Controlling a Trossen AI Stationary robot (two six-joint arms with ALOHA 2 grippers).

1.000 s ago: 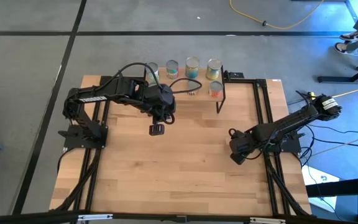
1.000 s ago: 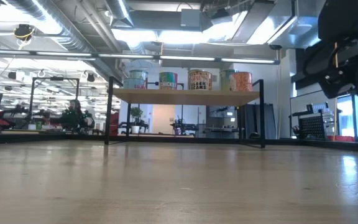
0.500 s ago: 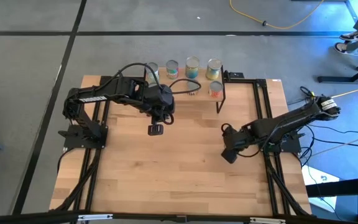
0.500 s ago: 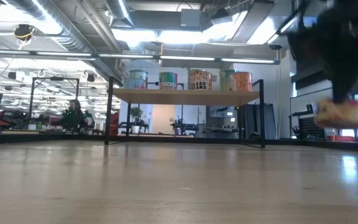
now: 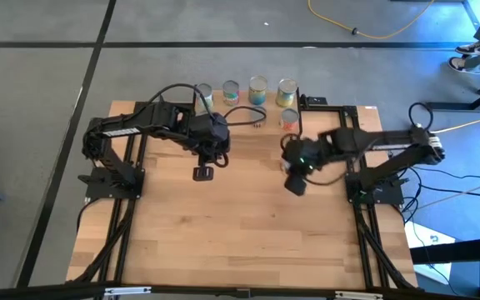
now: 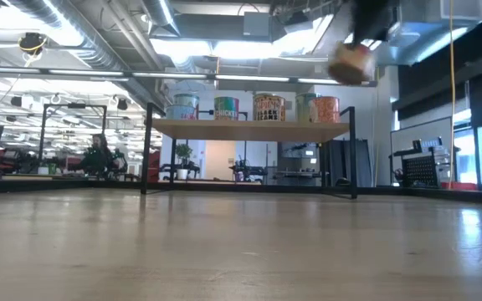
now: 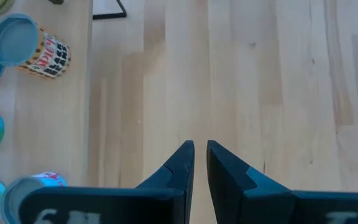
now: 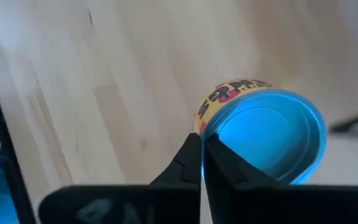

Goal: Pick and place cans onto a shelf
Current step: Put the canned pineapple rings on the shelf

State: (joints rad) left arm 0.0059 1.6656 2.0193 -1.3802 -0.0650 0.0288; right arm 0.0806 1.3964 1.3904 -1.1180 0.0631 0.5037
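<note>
Right end effector (image 5: 295, 185) is carrying a can (image 8: 260, 134) clamped by its rim, above the worktop (image 5: 248, 242) near the shelf (image 6: 249, 127) – transport step. Left end effector (image 5: 202, 173) is hanging mid-worktop, fingers nearly together, holding nothing. Next: bring the can over a free shelf spot, lower it, release – w/o bumping the cans (image 6: 253, 107) there.

Worktop (image 5: 248, 233) bare from 3 through 9 o'clock; cans (image 5: 257, 90) crowd shelf (image 6: 249, 127) at 12, both arms near it.
</note>
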